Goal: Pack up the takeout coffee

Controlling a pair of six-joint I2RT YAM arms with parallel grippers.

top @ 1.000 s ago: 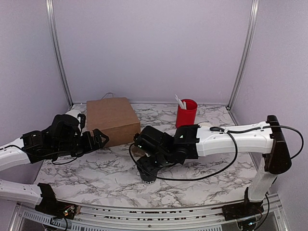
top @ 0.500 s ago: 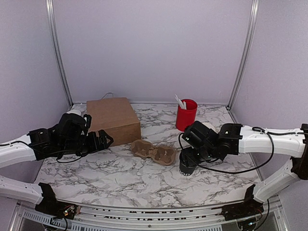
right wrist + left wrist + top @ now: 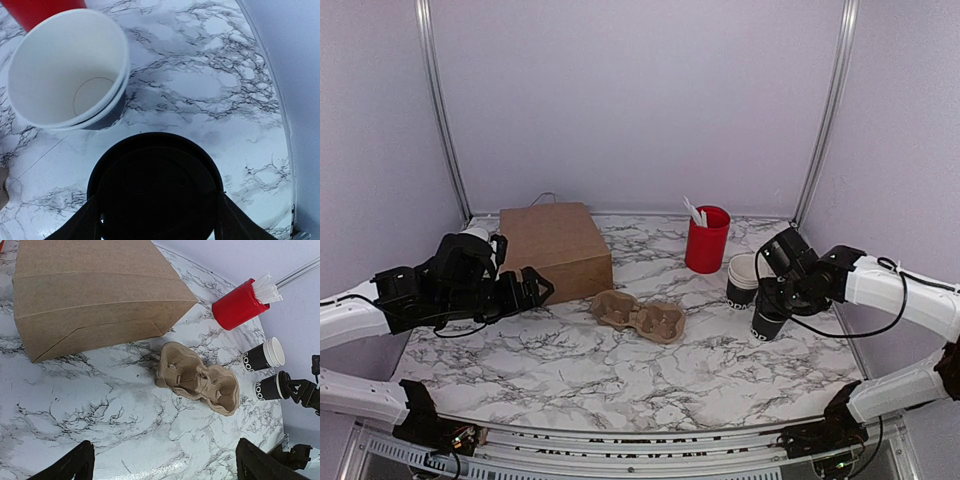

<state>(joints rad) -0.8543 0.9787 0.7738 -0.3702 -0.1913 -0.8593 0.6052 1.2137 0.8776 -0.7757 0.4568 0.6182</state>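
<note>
Step identification: the task is at the transfer stage, with the cup gripped but not yet packed.

At the far left, the left gripper (image 3: pixel 527 289) hovers just in front of the brown paper bag (image 3: pixel 556 248) with its jaws wide apart and nothing between them. The bag's opening does not show in any view, so you cannot confirm that it is ready to receive anything.

To the right of the bag, the cup carrier (image 3: pixel 198 383) lies flat on the marble table (image 3: pixel 580 370). Both of its visible wells are vacant.

Further right, the red cup (image 3: pixel 707 239) stands upright with white utensils in it. Just beside it stands the stack of lidless cups (image 3: pixel 67 67), white inside.

The takeout coffee (image 3: pixel 156 184), lid on, sits immediately to the right of that stack and well apart from the carrier. The right gripper (image 3: pixel 775 306) is clamped on it, one finger on each side of the cup body below the lid. In the top view the cup appears slightly tilted. You cannot tell whether its base rests on the table.

Next move, as a judgement: carry the coffee a little further right, clear of the stack and the red cup. Bring it upright over the table. Lower it until it rests there, then release. Keep the grip below the lid so that the lid stays on. Hold the left arm clear of the path.
</note>
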